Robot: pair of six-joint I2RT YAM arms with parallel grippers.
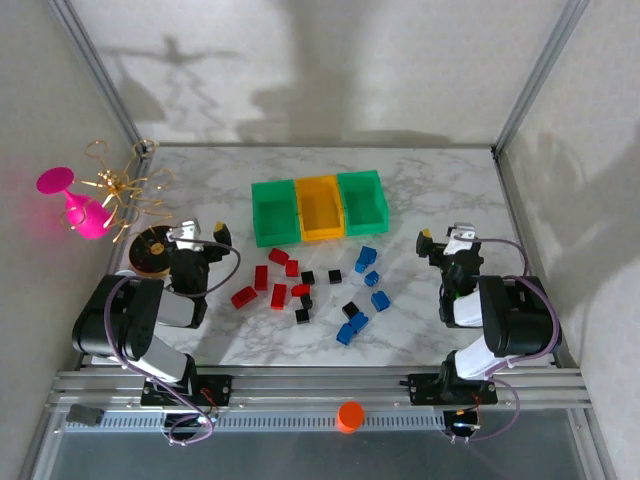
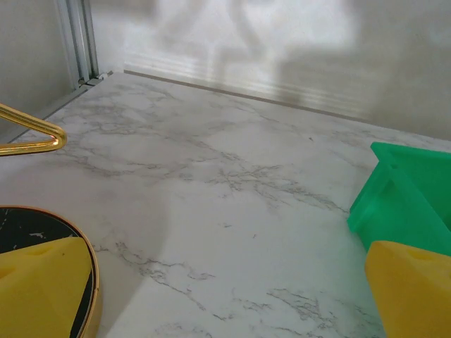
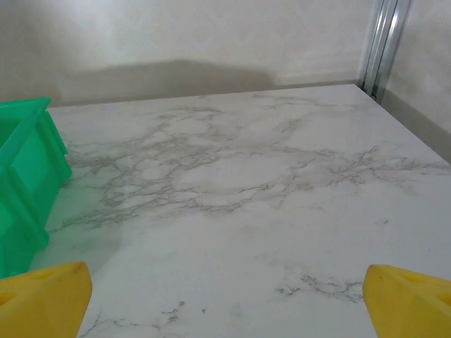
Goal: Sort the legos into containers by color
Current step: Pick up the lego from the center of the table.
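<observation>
Both sets of jaws are standing wide and empty, and I am choosing an outlying red among the legos (image 1: 279,295) lying scattered on the desk (image 1: 430,190) just near of the containers (image 1: 318,182), planning a straight-down approach to avoid nudging neighbours.

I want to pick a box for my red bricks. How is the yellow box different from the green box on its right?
The yellow box is orange-yellow, the green box bright green. The yellow box sits in the middle, a green one on each side; the green box ends the row, with bare table beyond. Both are open, rectangular, similar in size and empty.
</observation>
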